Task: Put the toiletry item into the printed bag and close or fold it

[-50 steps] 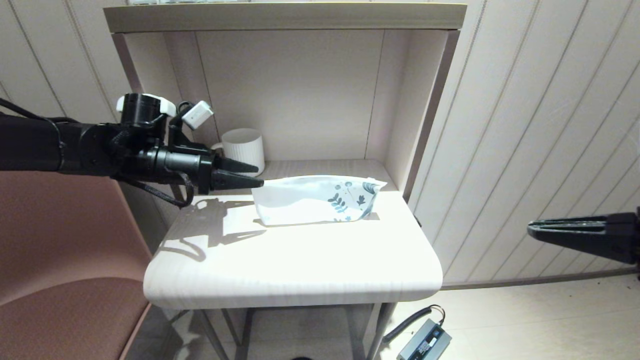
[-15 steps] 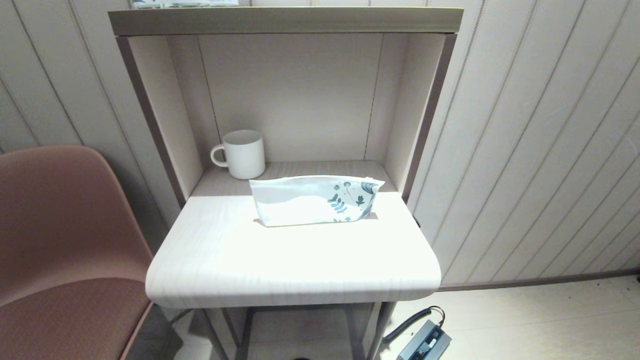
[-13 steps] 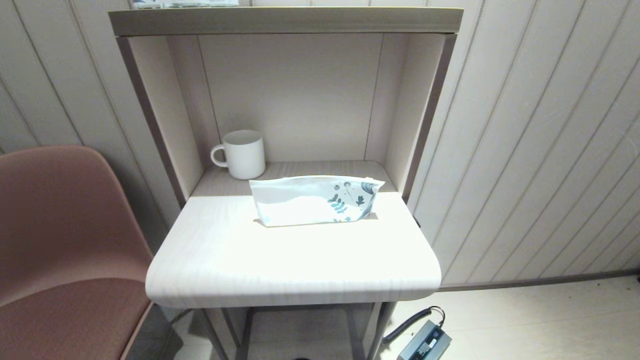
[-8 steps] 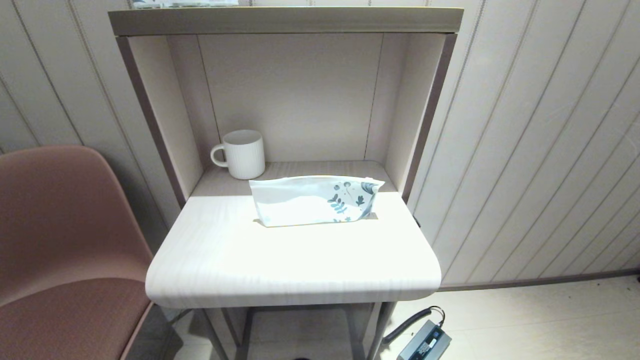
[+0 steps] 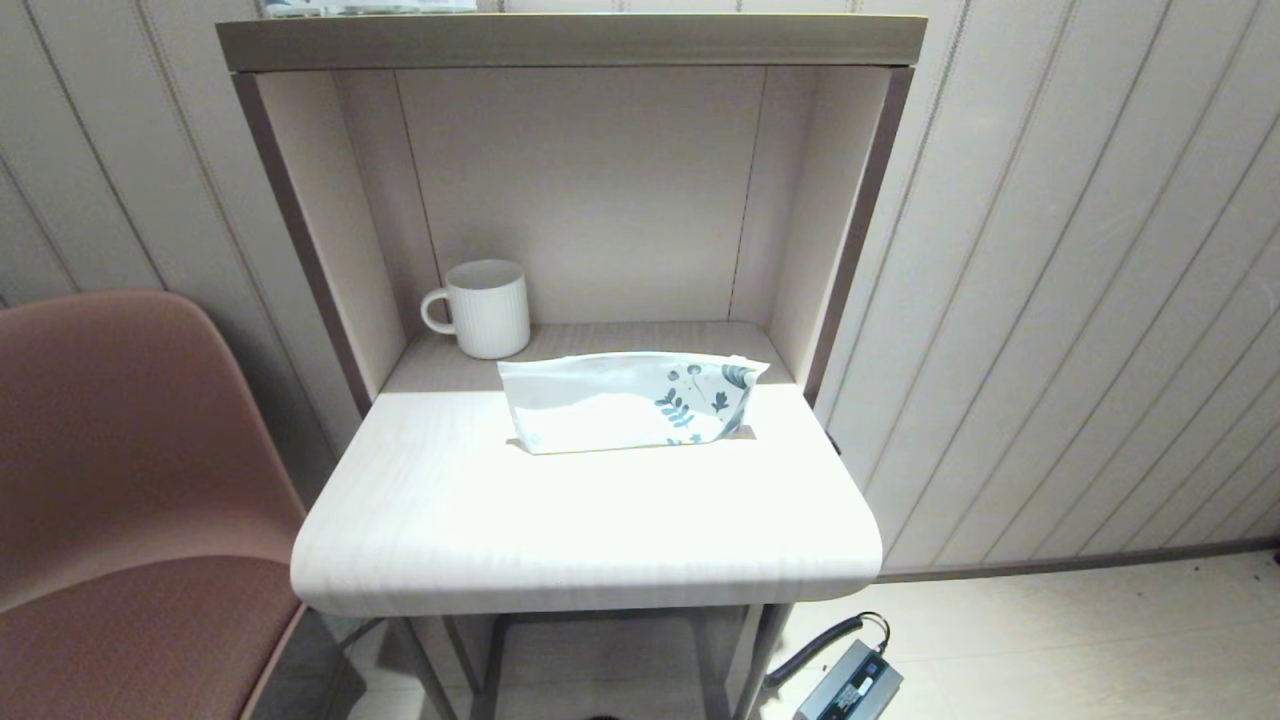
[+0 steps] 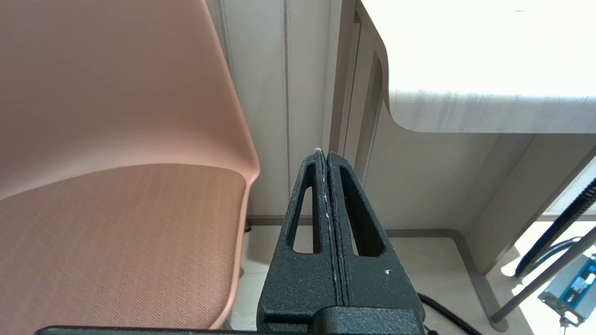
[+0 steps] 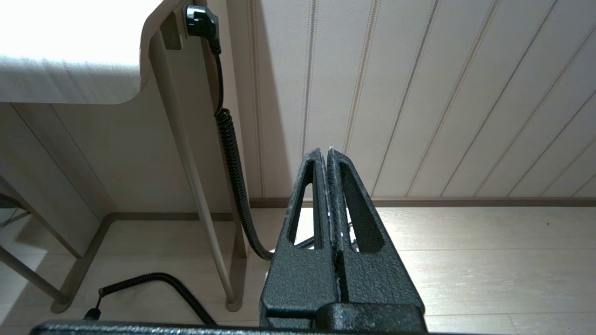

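Note:
The printed bag (image 5: 630, 402), a white pouch with dark teal leaves at its right end, stands upright across the back half of the pale wooden table (image 5: 590, 520). No separate toiletry item shows in any view. Neither arm appears in the head view. My left gripper (image 6: 324, 152) hangs shut and empty below table height, beside the pink chair (image 6: 116, 139). My right gripper (image 7: 326, 150) is shut and empty too, low down at the table's right side, facing the panelled wall.
A white ribbed mug (image 5: 487, 308) stands in the alcove's back left corner, behind the bag. The pink chair (image 5: 120, 480) stands left of the table. A power adapter (image 5: 848, 682) lies on the floor, and a coiled black cable (image 7: 230, 153) hangs beside the table leg.
About three seconds ago the left gripper was at the bag's left end and the right one hovered at the right edge; both have withdrawn. Over the last second nothing has moved.

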